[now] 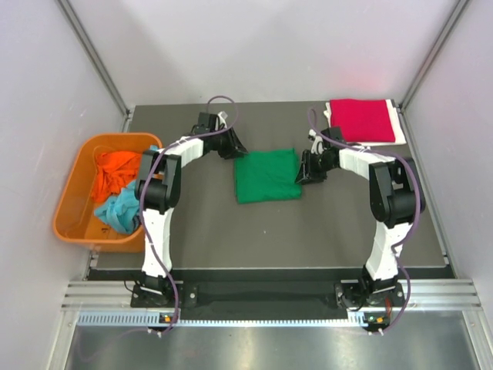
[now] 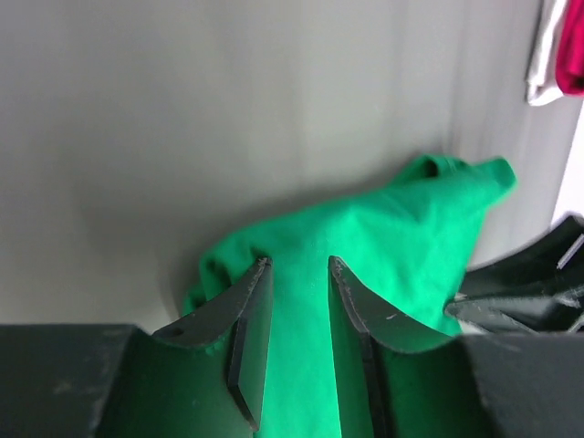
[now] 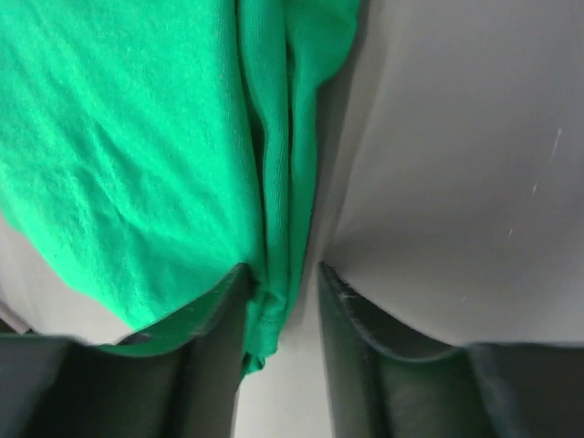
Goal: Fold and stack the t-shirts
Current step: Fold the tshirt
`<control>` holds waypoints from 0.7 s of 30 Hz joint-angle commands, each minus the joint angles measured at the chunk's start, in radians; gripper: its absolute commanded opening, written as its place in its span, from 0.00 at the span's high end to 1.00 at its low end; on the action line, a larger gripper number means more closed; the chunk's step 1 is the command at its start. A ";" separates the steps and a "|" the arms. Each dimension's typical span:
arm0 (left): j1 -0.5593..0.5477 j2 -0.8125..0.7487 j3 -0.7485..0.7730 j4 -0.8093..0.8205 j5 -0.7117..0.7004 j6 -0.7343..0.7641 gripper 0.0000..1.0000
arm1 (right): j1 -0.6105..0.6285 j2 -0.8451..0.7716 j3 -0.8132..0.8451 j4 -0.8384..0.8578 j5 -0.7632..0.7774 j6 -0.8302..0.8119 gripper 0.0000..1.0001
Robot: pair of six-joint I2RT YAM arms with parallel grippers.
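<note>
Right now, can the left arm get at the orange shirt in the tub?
Probably yes. The orange shirt lies on top in the open orange tub, right beside the left arm, with nothing covering it. The left hand is over at the green shirt, so it must fold back tightly.

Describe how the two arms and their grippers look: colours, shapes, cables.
Both the left arm and the right arm have white links joined by black joints. A thin purple cable runs along each arm and loops near the wrist. The left gripper and the right gripper each carry two dark, tapered, blade-like fingers.
</note>
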 commanded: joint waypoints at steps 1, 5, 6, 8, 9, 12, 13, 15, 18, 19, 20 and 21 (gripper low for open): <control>0.005 0.049 0.086 0.047 0.005 0.019 0.64 | 0.003 -0.011 -0.050 0.103 0.012 -0.013 0.65; 0.006 0.082 0.132 0.051 0.055 -0.021 0.64 | -0.012 -0.032 -0.074 0.114 0.007 0.002 0.69; 0.006 0.074 0.140 0.053 0.066 -0.028 0.63 | -0.014 -0.043 -0.077 0.114 0.001 0.005 0.69; 0.006 0.035 0.143 0.045 0.088 -0.042 0.62 | -0.014 -0.086 -0.077 0.105 -0.009 0.013 0.66; 0.008 0.016 0.146 0.031 0.092 -0.041 0.61 | -0.014 -0.101 -0.077 0.100 -0.017 0.014 0.64; 0.009 -0.067 0.149 -0.076 0.063 0.002 0.59 | -0.012 -0.158 -0.080 0.067 -0.035 0.014 0.53; 0.009 -0.093 0.140 -0.104 0.046 0.039 0.57 | -0.012 -0.181 -0.089 0.044 -0.040 0.011 0.51; 0.008 -0.176 0.073 -0.179 -0.015 0.074 0.55 | -0.010 -0.220 -0.112 0.036 -0.045 -0.003 0.49; 0.002 -0.300 -0.117 -0.194 -0.040 0.105 0.55 | -0.010 -0.254 -0.158 0.025 -0.043 -0.016 0.50; -0.003 -0.362 -0.171 -0.187 -0.044 0.105 0.55 | -0.009 -0.261 -0.176 0.027 -0.046 -0.019 0.50; -0.012 -0.393 -0.281 -0.174 -0.044 0.107 0.55 | -0.009 -0.267 -0.187 0.028 -0.055 -0.021 0.51; -0.020 -0.421 -0.331 -0.156 -0.046 0.107 0.55 | -0.009 -0.279 -0.198 0.031 -0.063 -0.018 0.52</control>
